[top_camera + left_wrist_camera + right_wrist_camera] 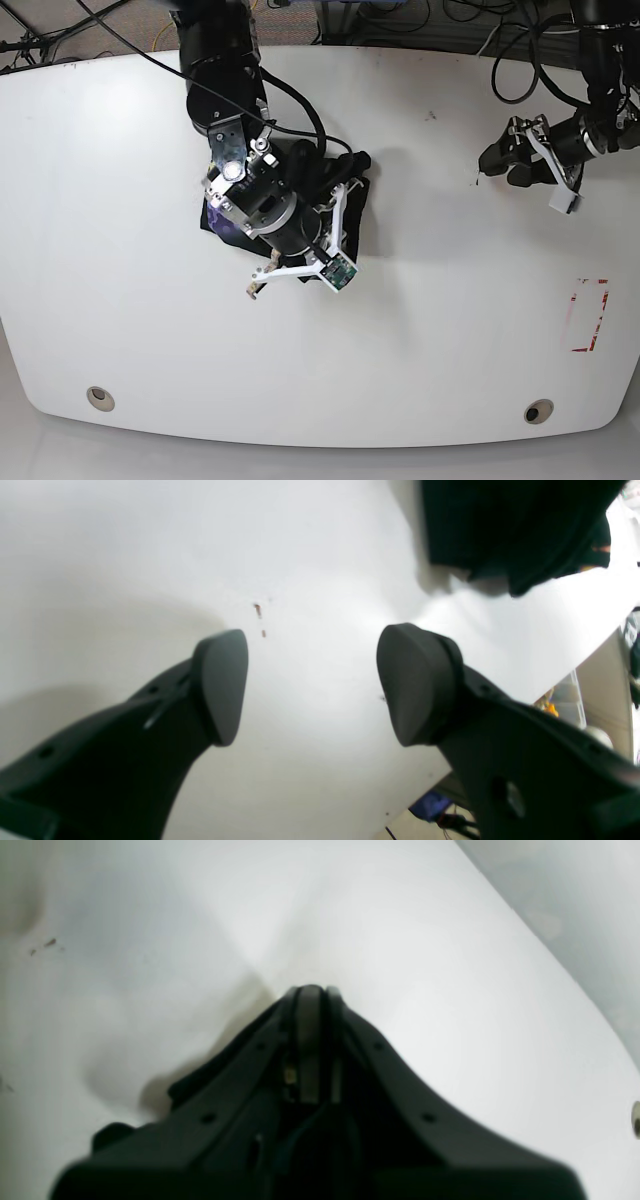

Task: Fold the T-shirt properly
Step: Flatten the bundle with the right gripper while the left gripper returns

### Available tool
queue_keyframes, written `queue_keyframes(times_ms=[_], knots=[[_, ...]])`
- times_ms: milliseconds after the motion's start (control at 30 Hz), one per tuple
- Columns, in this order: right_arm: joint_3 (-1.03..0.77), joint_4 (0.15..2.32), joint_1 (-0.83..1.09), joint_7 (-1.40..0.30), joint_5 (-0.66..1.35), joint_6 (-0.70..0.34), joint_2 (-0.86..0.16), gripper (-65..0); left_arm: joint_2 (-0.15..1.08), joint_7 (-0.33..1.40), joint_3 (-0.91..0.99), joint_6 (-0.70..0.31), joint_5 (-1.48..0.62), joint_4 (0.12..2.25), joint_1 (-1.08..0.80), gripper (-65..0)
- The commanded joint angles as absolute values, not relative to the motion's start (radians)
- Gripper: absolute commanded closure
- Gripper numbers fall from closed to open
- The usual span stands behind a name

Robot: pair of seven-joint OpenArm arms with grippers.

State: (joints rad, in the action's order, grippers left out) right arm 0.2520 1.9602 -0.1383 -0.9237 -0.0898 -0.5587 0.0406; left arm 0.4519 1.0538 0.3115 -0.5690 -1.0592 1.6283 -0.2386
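Left claw (312, 685) gaping; T-shirt (505, 525) lies well apart.

In the base view most of the T-shirt (352, 196) is covered by the right arm, so its fold state cannot be judged. In the left wrist view the T-shirt (505, 525) is cut off at the 12 o'clock edge and blurred. The counter (450, 990) is rendered soft throughout the right wrist view. The collar lettering cannot be made out.

T-shirt (352, 190) on table (120, 200) centre under right arm (262, 190), left tool (502, 158) well apart
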Motion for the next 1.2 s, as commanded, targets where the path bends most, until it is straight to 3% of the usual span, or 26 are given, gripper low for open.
queue_keyframes(times_ms=[0, 367, 667, 1000, 1067, 1167], knots=[[0.236, 1.972, -0.182, -0.898, -0.090, -0.555, 0.042, 0.0, 0.450, 1.030, 0.312, -0.576, -1.081, 1.647, -0.232, -40.8], [0.229, 1.903, -0.237, -0.880, -0.090, -0.555, 0.044, 0.0, 0.427, 1.032, 0.308, -0.576, -1.079, 1.647, -0.234, -40.8], [0.229, 1.702, -0.282, -0.704, -0.097, -0.547, 0.071, -2.4, 0.427, 1.030, 0.219, -0.576, -1.079, 1.647, -0.231, -40.7], [0.214, 1.646, -0.318, -0.688, -0.091, -0.547, 0.085, -38.5, 0.424, 1.030, 0.053, -0.575, -1.035, 1.733, -0.193, -40.7], [0.171, 1.681, -0.312, -0.690, -0.091, -0.547, 0.090, -43.0, 0.414, 1.030, -0.016, -0.572, -0.998, 1.767, -0.165, -40.7], [0.125, 1.728, -0.286, -0.693, -0.090, -0.555, 0.091, -42.6, 0.407, 1.030, -0.088, -0.572, -0.954, 1.805, -0.137, -40.7]])
